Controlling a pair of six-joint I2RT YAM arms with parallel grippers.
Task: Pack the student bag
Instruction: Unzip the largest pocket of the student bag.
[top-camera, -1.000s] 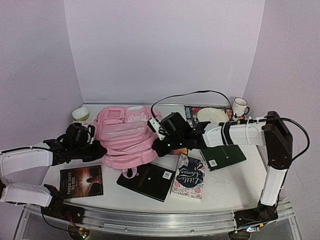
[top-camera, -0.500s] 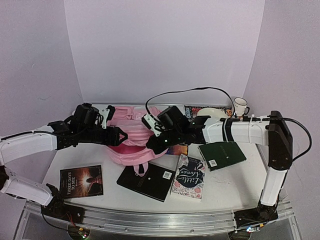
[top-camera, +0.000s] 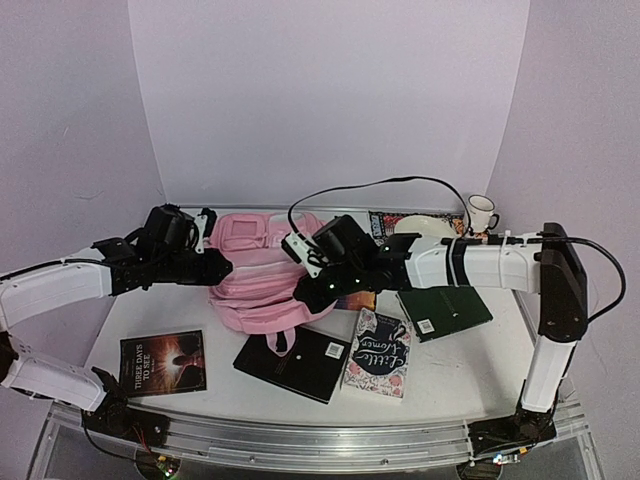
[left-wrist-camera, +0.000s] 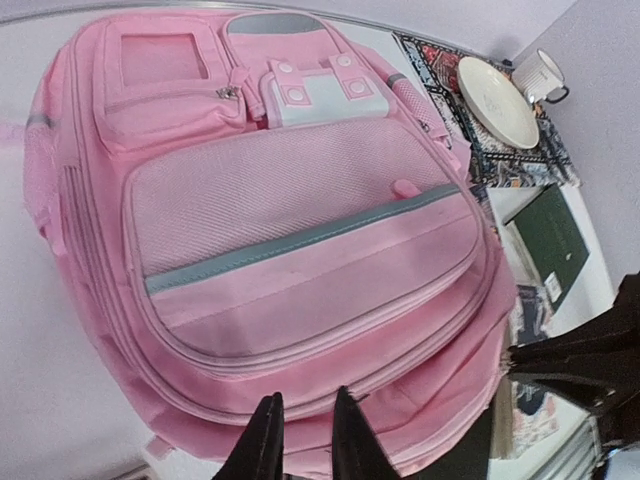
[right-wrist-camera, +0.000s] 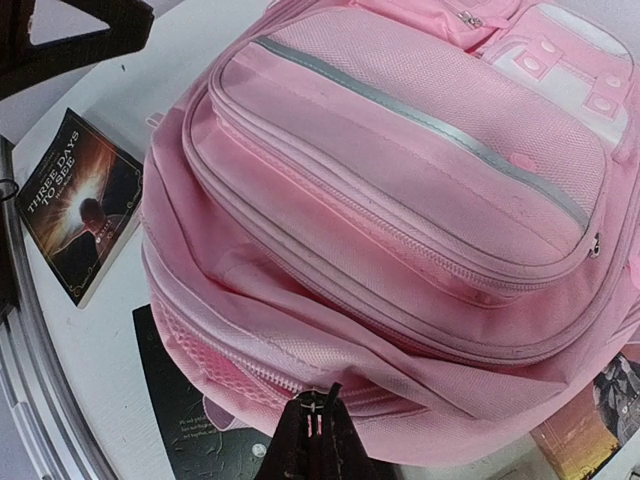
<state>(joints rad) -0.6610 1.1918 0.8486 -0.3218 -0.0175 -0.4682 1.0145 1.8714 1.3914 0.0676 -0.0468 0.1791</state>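
Observation:
The student bag (top-camera: 255, 285) is a large pink backpack lying front up in the middle of the table. It fills the left wrist view (left-wrist-camera: 300, 230) and the right wrist view (right-wrist-camera: 400, 200). My left gripper (top-camera: 222, 268) is at its left side. Its jaws (left-wrist-camera: 303, 425) are nearly closed, with nothing between them. My right gripper (top-camera: 303, 292) is at the bag's near right edge. It is shut (right-wrist-camera: 315, 412) on a small metal zipper pull on the side zipper.
In front of the bag lie a "Three Days to See" book (top-camera: 163, 362), a black book (top-camera: 295, 362) and a floral book (top-camera: 380, 352). A green book (top-camera: 445, 310) lies at the right. A plate (top-camera: 425, 230) and a mug (top-camera: 480, 213) stand at the back right.
The bag was lifted and tilted. It now rests lower and flatter, with both grippers still at its edges.

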